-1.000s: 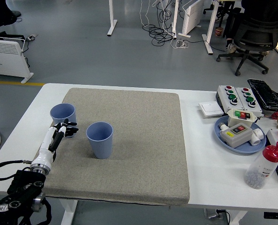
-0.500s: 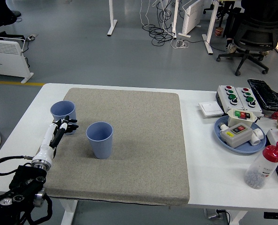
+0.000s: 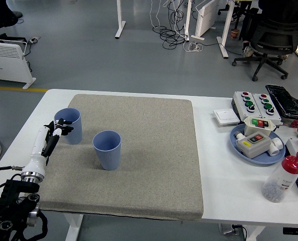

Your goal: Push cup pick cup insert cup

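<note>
Blue cup (image 3: 68, 124) near the desk's (image 3: 219, 165) left edge; left robot hand (image 3: 52, 134) touches it, fingers spread.

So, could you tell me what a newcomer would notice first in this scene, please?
Probably the two blue cups on the grey mat: the left cup near the mat's left edge, the middle cup standing apart to its right. Next, the left hand, white with dark fingers, at the left cup's side. At the table's right sit button boxes, a blue plate and a red-capped bottle.
</note>
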Controlling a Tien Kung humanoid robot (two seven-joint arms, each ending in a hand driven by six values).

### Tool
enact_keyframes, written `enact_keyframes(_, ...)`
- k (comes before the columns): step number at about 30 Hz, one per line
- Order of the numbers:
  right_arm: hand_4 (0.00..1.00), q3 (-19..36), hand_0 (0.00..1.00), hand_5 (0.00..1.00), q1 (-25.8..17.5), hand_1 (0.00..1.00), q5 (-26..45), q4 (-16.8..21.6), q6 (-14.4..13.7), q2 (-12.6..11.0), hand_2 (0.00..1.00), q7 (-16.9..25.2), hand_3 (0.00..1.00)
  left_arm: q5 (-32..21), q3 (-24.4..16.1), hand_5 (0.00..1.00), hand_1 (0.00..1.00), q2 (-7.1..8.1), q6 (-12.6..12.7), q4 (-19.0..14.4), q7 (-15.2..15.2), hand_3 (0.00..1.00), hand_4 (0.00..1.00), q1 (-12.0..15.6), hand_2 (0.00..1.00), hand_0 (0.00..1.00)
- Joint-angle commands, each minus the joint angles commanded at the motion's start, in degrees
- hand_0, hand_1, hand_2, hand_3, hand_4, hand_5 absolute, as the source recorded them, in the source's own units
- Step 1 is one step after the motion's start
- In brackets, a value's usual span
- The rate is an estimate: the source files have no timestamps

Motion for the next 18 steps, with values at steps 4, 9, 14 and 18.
enact_keyframes(4, 0.092, -0.16, 0.690, 0.484, -0.05, 0.619, 0.36, -0.01, -0.01, -0.03, 0.634, 0.10, 0.544, 3.43, -1.82, 0.951, 0.586, 2.07, -1.37, -7.17, 0.51, 0.590, 0.743, 1.39, 0.550, 0.501)
enact_keyframes(9, 0.092, -0.11, 0.690, 0.484, -0.07, 0.619, 0.33, -0.02, 0.02, -0.05, 0.634, 0.03, 0.544, 13.71, -2.07, 0.780, 0.741, 5.07, -5.49, -14.65, 6.62, 0.734, 0.882, -0.18, 0.755, 0.672)
enact_keyframes(14, 0.093, 0.18, 0.690, 0.484, -0.10, 0.619, -0.04, -0.02, 0.03, -0.07, 0.634, -0.18, 0.544, 25.63, 0.37, 0.726, 0.856, 7.97, -14.07, -18.62, 15.91, 0.828, 0.941, -4.10, 0.891, 0.791)
enact_keyframes(18, 0.093, 0.45, 0.690, 0.484, -0.20, 0.619, -0.47, -0.01, 0.04, -0.10, 0.634, -0.36, 0.544, 35.31, 4.65, 0.726, 0.856, 9.75, -22.62, -19.99, 23.07, 0.828, 0.941, -8.34, 0.891, 0.791)
